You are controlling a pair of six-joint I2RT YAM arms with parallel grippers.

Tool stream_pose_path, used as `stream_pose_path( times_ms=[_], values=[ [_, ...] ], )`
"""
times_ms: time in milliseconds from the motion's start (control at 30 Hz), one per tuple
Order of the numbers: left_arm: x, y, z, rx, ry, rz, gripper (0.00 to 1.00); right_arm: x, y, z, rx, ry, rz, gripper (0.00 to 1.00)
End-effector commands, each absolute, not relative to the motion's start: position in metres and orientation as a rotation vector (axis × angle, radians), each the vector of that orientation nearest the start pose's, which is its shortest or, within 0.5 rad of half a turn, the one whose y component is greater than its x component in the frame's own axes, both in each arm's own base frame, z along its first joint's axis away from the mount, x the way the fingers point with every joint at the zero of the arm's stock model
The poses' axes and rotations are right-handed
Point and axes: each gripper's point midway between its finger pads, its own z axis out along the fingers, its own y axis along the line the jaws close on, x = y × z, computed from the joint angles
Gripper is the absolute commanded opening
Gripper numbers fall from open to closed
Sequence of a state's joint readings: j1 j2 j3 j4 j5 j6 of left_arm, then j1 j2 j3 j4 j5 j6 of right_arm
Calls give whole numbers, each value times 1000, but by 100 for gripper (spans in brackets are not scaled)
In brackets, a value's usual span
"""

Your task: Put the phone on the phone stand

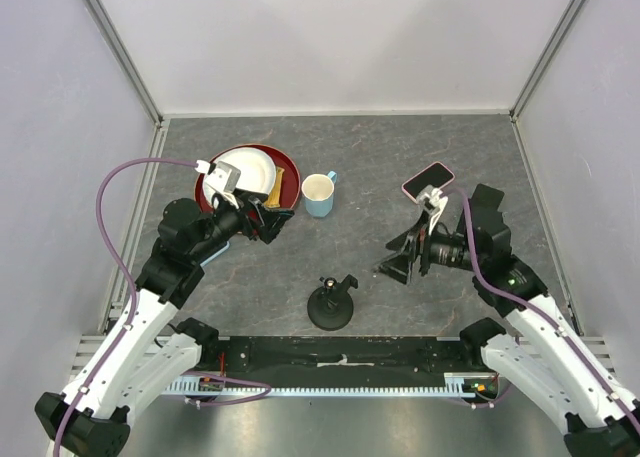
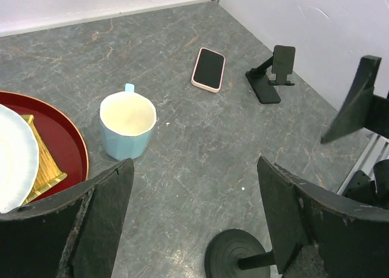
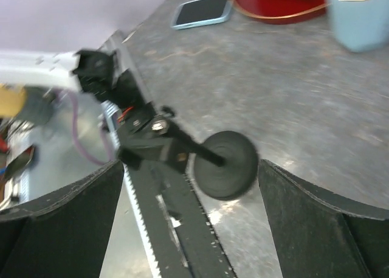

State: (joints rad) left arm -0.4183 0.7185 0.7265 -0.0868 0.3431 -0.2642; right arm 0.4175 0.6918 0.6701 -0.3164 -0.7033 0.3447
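Observation:
A phone in a pink case [image 1: 428,180] lies face up at the back right of the table; it also shows in the left wrist view [image 2: 208,69]. A black folding phone stand [image 2: 273,76] stands just beside it there; in the top view my right arm hides it. A second phone in a light blue case [image 3: 202,10] lies by the red tray. A black round-based holder [image 1: 330,307] stands at the front centre. My left gripper [image 1: 268,220] is open and empty by the tray. My right gripper [image 1: 402,262] is open and empty, right of the holder.
A red tray [image 1: 290,167] with a white plate [image 1: 243,172] and a yellowish wrapped packet sits at the back left. A light blue mug [image 1: 319,193] stands right of it. White walls close in the table, and a black rail [image 1: 340,352] runs along the front edge.

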Motion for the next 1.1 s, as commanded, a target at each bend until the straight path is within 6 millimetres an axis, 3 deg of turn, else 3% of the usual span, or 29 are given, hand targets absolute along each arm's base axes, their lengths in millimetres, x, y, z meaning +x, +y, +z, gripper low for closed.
stream_pose_path(
  times_ms=[0, 100, 133, 200, 367, 400, 567, 767, 900, 1067],
  values=[
    [237, -190, 322, 412, 1577, -856, 88, 129, 240, 245, -799, 1792, 1328, 98],
    [237, -190, 321, 409, 1579, -856, 88, 126, 255, 221, -850, 1895, 1285, 90],
    [237, -191, 322, 414, 1579, -860, 88, 125, 258, 215, -868, 1920, 1267, 81],
    [236, -193, 321, 423, 1581, -871, 88, 124, 266, 199, -901, 1973, 1192, 74],
    [236, -192, 321, 421, 1582, -865, 88, 114, 288, 184, -1010, 1939, 1070, 72],
    [236, -190, 322, 420, 1578, -857, 88, 120, 289, 179, -992, 1950, 1015, 72],
    [236, -189, 323, 415, 1575, -848, 88, 123, 303, 181, -1005, 1876, 986, 72],
    [234, -192, 322, 427, 1580, -859, 88, 145, 283, 181, -911, 1878, 817, 73],
    [234, -191, 323, 425, 1574, -852, 88, 136, 281, 200, -901, 1771, 900, 73],
    [235, -194, 320, 431, 1586, -865, 88, 109, 300, 213, -1021, 1670, 1085, 68]
  ],
)
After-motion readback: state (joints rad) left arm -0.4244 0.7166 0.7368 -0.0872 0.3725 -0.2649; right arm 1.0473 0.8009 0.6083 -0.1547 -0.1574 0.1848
